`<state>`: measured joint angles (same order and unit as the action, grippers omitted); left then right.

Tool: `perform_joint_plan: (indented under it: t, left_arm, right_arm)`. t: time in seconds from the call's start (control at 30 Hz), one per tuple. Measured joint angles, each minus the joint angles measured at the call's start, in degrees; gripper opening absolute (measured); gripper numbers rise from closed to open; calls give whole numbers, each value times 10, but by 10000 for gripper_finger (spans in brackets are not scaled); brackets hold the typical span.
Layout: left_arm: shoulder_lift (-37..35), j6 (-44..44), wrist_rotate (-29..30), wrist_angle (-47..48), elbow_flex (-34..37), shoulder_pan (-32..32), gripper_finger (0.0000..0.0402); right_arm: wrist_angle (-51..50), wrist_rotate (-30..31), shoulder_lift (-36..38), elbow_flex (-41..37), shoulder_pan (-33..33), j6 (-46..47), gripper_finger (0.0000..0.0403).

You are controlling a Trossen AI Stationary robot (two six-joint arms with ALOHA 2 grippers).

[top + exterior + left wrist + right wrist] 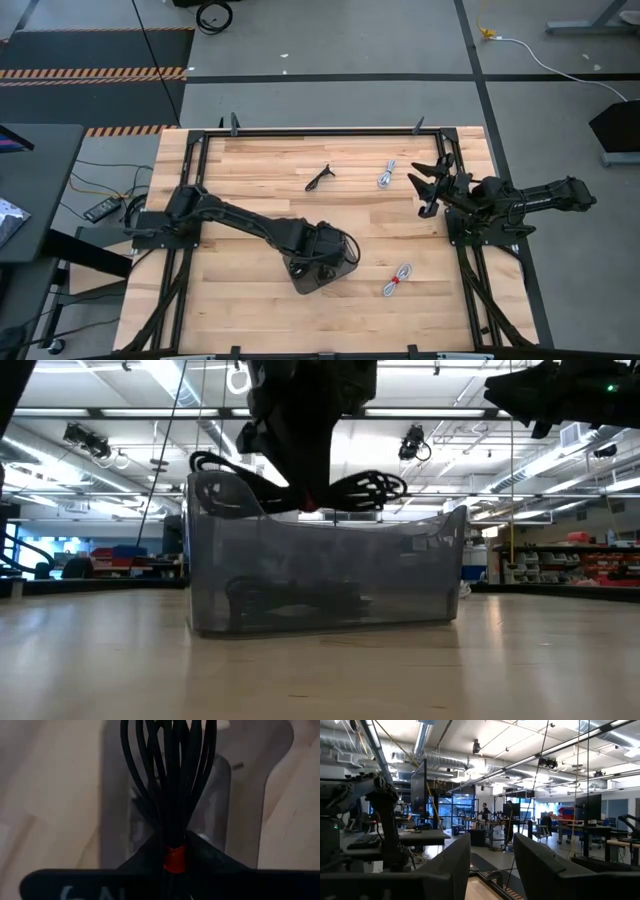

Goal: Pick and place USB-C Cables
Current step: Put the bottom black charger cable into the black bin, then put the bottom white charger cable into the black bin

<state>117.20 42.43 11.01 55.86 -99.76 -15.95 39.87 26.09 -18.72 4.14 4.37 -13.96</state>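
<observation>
Black cable bundle (167,785) pinched in left pincer (172,865) above grey tray (320,575); right pincer (432,185) spread.

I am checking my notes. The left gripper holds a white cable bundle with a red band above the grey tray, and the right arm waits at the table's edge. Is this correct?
Not quite: the cable bundle is black, not white, as the left wrist view shows. The rest holds: the left gripper grips it at the red band above the grey tray, and the right gripper waits at the table's edge.

- Left gripper (318,262): fingertips hidden from above by the wrist and the tray (440,575).
- Black cable (170,785): loop tops cut off by the wrist picture's edge.
- Tray contents: blurred behind the translucent wall.
</observation>
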Motion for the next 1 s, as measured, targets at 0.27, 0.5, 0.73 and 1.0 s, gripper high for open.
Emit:
perform_joint_plan:
  t: [0.27,0.5,0.73,1.0]
  left_arm:
    - [22,-11,-11,-14,0,3,90]
    - [22,-15,1,-17,0,7,127]
    - [21,-11,-3,-17,0,7,166]
    - [3,-12,-51,-26,0,13,171]
  right_arm:
    - [-1,0,0,0,0,1,155]
    - [-7,0,0,0,0,1,155]
    - [-11,0,0,0,0,1,155]
    - [-28,-5,0,0,0,7,155]
